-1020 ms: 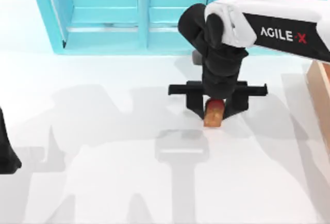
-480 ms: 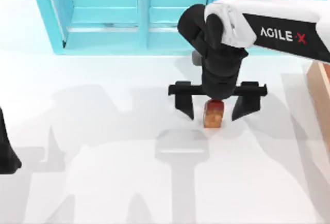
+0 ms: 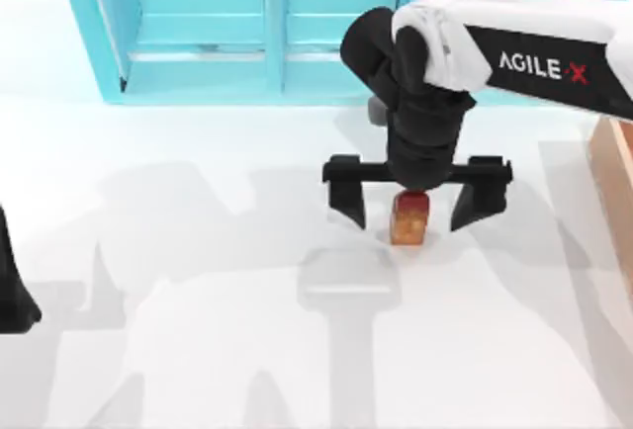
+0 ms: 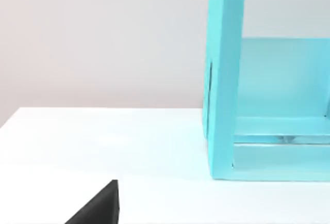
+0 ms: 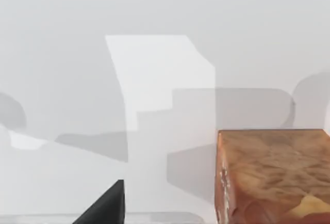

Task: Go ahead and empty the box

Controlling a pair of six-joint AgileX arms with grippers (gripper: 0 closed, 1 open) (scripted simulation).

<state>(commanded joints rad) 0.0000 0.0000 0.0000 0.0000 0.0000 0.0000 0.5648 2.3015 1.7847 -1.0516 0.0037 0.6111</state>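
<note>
Fingers of the right gripper (image 3: 415, 207) stand spread wide apart, one on each side of a small red-orange carton with a mottled brown face (image 3: 409, 219). The carton sits upright on the white table (image 3: 198, 281), in the gap between the two black fingers (image 3: 350, 197), touching neither as far as the top view shows. In the right wrist view the same carton (image 5: 270, 175) rests on the table with one dark fingertip (image 5: 105, 206) well off to its side, a bare strip of tabletop between them.

Beyond the fingers, towards the back of the table, stands the big cyan three-compartment cabinet (image 3: 267, 24). Off to the right of the fingers, at the table's right edge, is the light tan-orange wooden box with thick plain walls (image 3: 615, 167), only partly seen and well apart from the carton.

The left arm (image 3: 12, 281) stays at the table's left edge. Its wrist view shows a dark fingertip (image 4: 98, 208) above the table and the cabinet's side wall (image 4: 224, 79), and I cannot tell whether that gripper is spread or closed.
</note>
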